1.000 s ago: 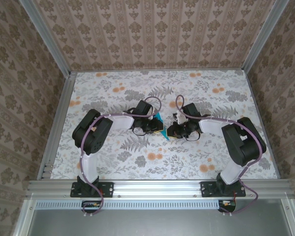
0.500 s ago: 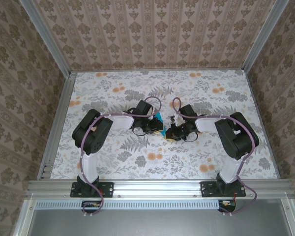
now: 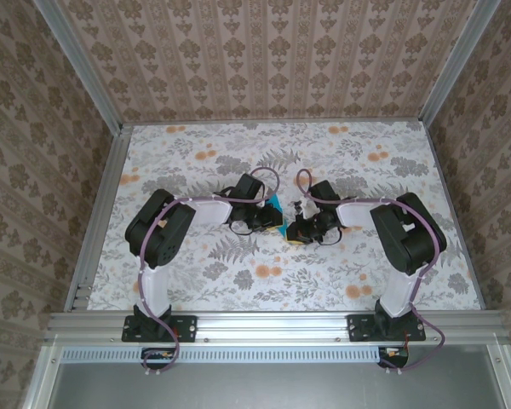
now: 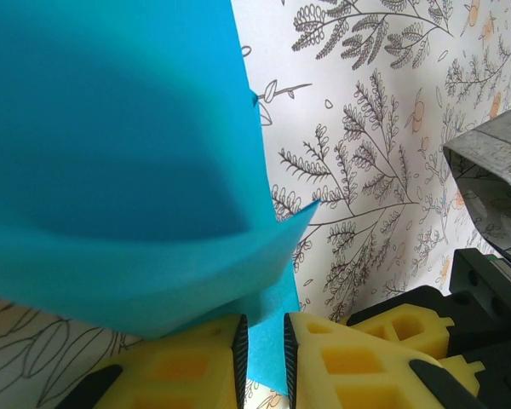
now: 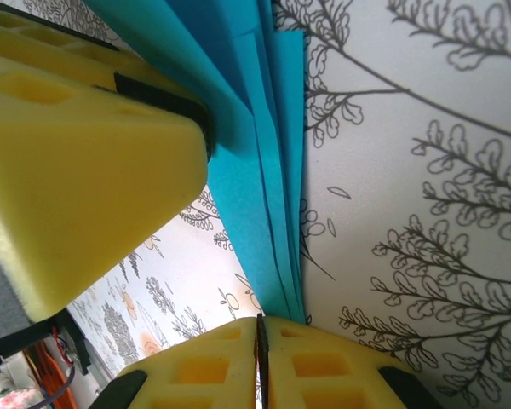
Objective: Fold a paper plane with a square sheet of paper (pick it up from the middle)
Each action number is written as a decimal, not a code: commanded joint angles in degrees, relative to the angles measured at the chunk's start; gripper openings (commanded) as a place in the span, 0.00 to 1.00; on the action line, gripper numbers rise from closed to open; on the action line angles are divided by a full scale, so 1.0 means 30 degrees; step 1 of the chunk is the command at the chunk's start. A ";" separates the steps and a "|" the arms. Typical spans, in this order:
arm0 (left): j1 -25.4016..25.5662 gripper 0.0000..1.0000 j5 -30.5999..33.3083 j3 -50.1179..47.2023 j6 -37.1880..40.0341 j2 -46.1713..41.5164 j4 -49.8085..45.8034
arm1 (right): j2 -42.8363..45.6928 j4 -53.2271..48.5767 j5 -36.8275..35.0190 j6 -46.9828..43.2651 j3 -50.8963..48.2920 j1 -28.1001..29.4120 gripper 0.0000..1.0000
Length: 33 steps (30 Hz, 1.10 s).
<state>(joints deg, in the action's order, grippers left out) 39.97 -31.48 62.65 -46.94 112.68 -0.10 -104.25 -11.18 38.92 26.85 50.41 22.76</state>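
The square sheet of paper (image 3: 275,204) is turquoise and folded into several layers, and it lies with a flap raised at the table's middle between both grippers. My left gripper (image 3: 278,223) is slightly open over the paper (image 4: 136,153), which passes between its pads (image 4: 264,328). My right gripper (image 3: 295,228) faces it from the right. Its pads (image 5: 261,319) are pressed together with nothing visible between them. The stacked paper layers (image 5: 247,170) end against the tip of its right finger. The left gripper's yellow finger (image 5: 85,162) presses the paper's other side.
The floral tabletop (image 3: 238,273) is bounded by aluminium rails (image 3: 94,221) and patterned walls. The right gripper's yellow finger (image 4: 400,328) and dark body (image 4: 494,170) sit close beside the left gripper. Both arms' elbows (image 3: 157,226) are out toward the table's left and right sides.
The right arm has swung left, bringing its gripper tighter against the paper and closing a little more. The left arm and the paper have stayed put.
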 commanded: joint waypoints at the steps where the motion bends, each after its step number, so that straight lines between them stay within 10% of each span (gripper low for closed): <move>1: -0.0256 0.22 0.0790 -0.0262 -0.0085 0.0620 -0.1069 | -0.0736 -0.3615 -0.2039 -0.1221 -0.0017 0.0352 0.11; 15: -0.0374 0.21 0.0718 -0.0293 -0.0086 0.0683 -0.1113 | 0.3662 -0.2496 -0.1613 -0.0451 -0.0608 0.0363 0.15; 33: -0.0407 0.20 0.0330 -0.0108 -0.0066 0.0596 -0.0859 | -0.1329 -0.1658 -0.1850 -0.0050 0.1970 0.0937 0.11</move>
<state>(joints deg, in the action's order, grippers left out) 38.94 -31.77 62.65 -46.94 112.88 -0.58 -107.28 -14.74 35.18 26.96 57.17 25.19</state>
